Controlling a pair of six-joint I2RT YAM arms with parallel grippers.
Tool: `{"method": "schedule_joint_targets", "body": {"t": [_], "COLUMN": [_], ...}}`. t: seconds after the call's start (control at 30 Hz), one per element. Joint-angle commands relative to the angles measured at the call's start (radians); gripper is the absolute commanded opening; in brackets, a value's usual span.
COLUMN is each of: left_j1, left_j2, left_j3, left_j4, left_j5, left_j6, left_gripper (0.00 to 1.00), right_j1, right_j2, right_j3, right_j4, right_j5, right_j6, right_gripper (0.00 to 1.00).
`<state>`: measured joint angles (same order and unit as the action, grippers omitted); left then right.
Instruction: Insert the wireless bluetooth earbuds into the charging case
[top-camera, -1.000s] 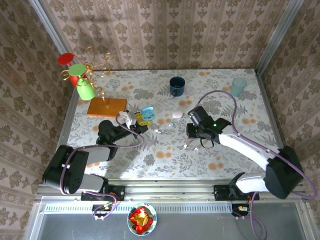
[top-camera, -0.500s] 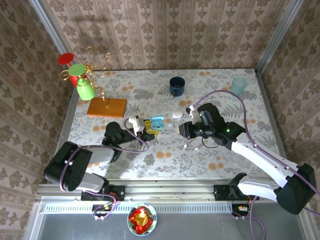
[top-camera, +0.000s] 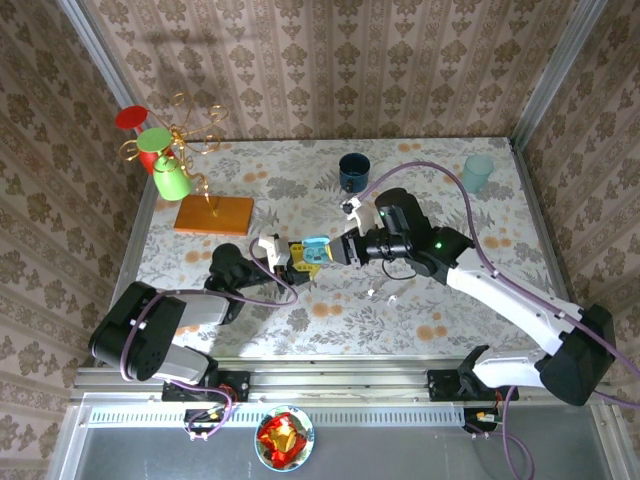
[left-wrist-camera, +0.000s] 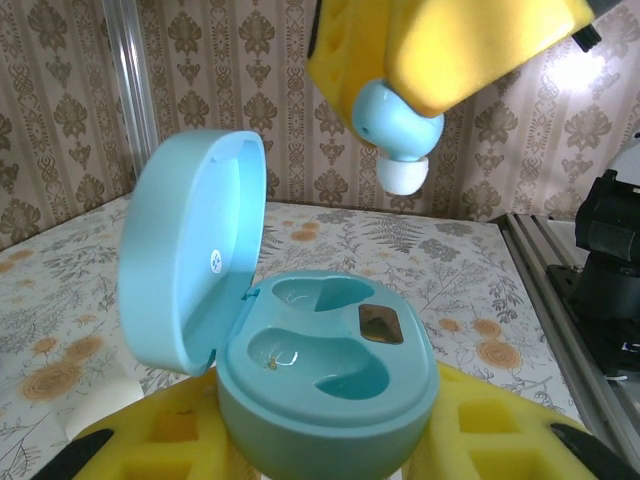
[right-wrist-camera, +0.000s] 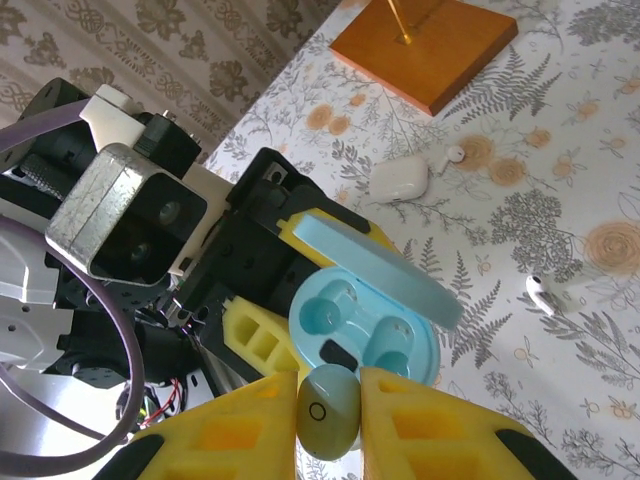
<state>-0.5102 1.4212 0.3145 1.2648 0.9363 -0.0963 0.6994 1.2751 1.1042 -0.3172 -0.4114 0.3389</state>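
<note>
The right end effector (right-wrist-camera: 328, 400) pinches the earbud (left-wrist-camera: 400, 125) above the open case (left-wrist-camera: 330, 400), which the left end effector (top-camera: 297, 256) clamps. Align the tip with a free socket (left-wrist-camera: 300, 362), then lower slowly.

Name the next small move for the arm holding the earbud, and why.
Probably lower the right end effector slightly, easing the pale blue earbud into an empty socket of the open case: the bud hangs above it, tip down, and the left end effector holds the case.
</note>
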Motion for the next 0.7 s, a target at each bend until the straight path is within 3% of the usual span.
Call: {"method": "schedule_joint_targets", "body": {"t": [0.0, 0.67], "left_j1": [-0.005, -0.007], "left_j2": [-0.007, -0.032], "left_j3": [0.009, 0.003], "left_j4": [0.023, 0.024], "left_j5": [0.033, 0.037], "left_j6": [0.007, -0.004], "left_gripper": [0.32, 0.32], "right_j1": [0.012, 0.014], "right_j2": [0.029, 0.076], "right_j3": [0.051, 0.036], "right_j4": [-0.006, -0.015], "right_j5": [-0.025, -0.019], "right_j6": [-0.044, -0.067], "right_gripper": [0.21, 0.21]}}
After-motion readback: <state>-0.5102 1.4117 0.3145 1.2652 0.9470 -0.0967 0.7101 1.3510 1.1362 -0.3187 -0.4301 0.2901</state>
